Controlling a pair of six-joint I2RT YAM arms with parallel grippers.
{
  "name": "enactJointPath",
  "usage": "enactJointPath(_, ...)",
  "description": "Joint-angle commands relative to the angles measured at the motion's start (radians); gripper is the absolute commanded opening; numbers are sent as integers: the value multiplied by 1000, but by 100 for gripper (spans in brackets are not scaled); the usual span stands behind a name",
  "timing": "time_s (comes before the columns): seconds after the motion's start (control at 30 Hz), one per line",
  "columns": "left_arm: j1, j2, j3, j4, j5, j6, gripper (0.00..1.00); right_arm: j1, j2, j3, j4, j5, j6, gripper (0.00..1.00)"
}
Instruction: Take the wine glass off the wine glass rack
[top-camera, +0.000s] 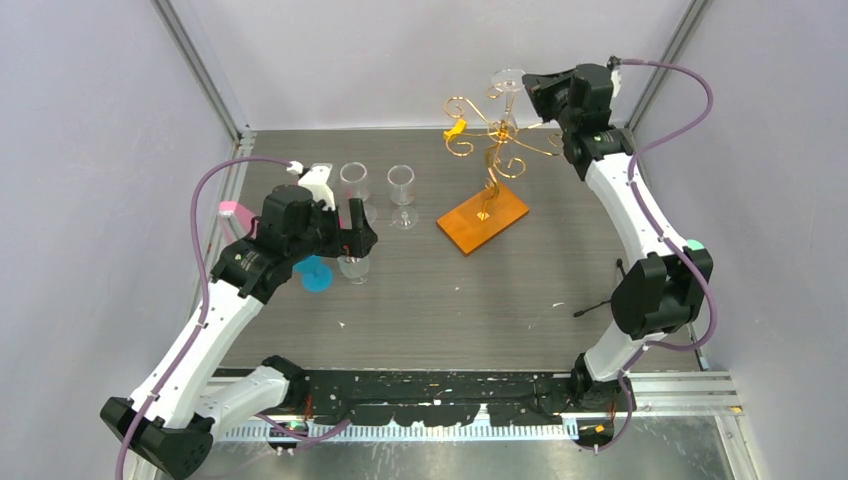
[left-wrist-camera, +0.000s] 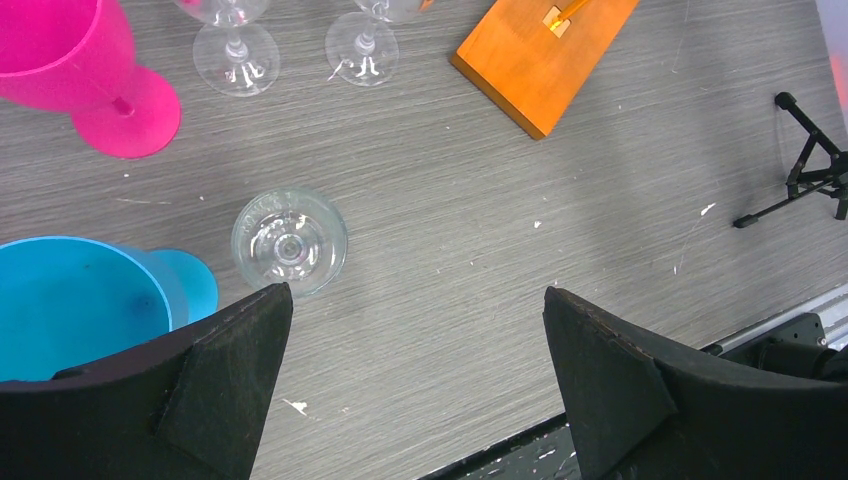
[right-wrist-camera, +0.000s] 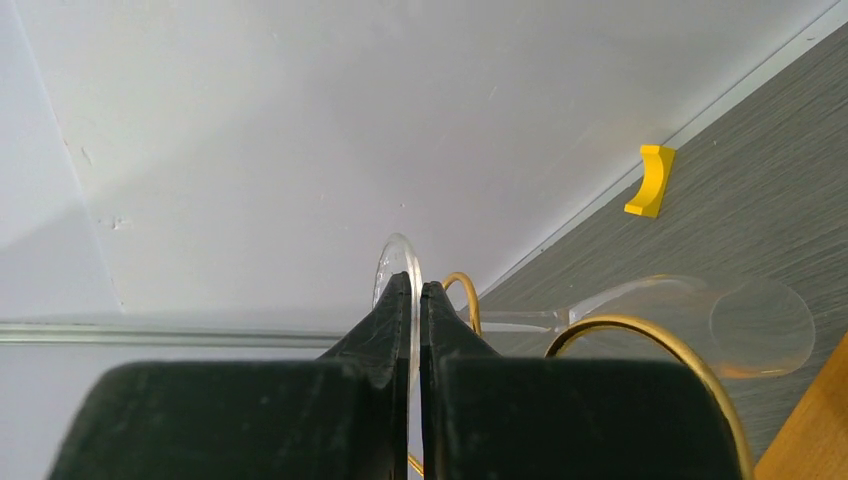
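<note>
At far left, your left gripper (left-wrist-camera: 415, 295) hangs released over the desk (left-wrist-camera: 480, 230), jaws wide. A blue cup (left-wrist-camera: 70, 300) sits under its left finger and a clear glass (left-wrist-camera: 289, 240) just beyond the fingertips. A pink cup (left-wrist-camera: 60, 50) and two more clear glasses (top-camera: 401, 185) stand farther back, so leave this arm parked.

Centre: the wine glass rack (top-camera: 483, 222) rises in gold wire from an orange base.

Far right of the rack: your right gripper (right-wrist-camera: 412, 285) is clenched on the thin foot of the wine glass (right-wrist-camera: 745, 325). The glass hangs in a top scroll arm (right-wrist-camera: 640, 328), with the wire curling round its stem. The grip is only on the foot's rim and the bowl's weight hangs off it, so move slowly and without twisting. Keep the stem centred in the wire and slide it out along the scroll's opening. Which way that opening faces cannot be told from these views.

Room: the back wall (right-wrist-camera: 250, 120) is close behind the gripper and the enclosure corner is to its right. Open desk lies nearer, between the base and the black tripod (left-wrist-camera: 822, 168); withdraw that way.
</note>
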Motion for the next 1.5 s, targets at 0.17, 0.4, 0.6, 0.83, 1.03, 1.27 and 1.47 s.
enactJointPath(0.17, -2, -14, -4, 33, -1, -2, 100, 0, -111, -16, 49, 6, 37, 1)
enactJointPath(0.4, -2, -11, -3, 37, 2, -2, 100, 6, -130, -39, 62, -63, 88, 0)
enactJointPath(0.6, -2, -10, -2, 39, 0, -2, 100, 22, -124, -44, 86, -114, 120, 0)
enactJointPath(0.83, -2, -11, 0, 39, -4, 2, 100, 47, -84, -15, 131, -127, 120, 0)
enactJointPath(1.03, -2, -13, 3, 34, -15, 8, 99, 72, -46, 18, 157, -133, 124, 0)
enactJointPath(1.27, -2, -20, 4, 32, -21, 8, 99, 94, 19, 87, 227, -156, 106, 0)
enactJointPath(1.47, -2, -28, 8, 29, -30, 7, 99, 110, 75, 129, 315, -206, 111, 0)
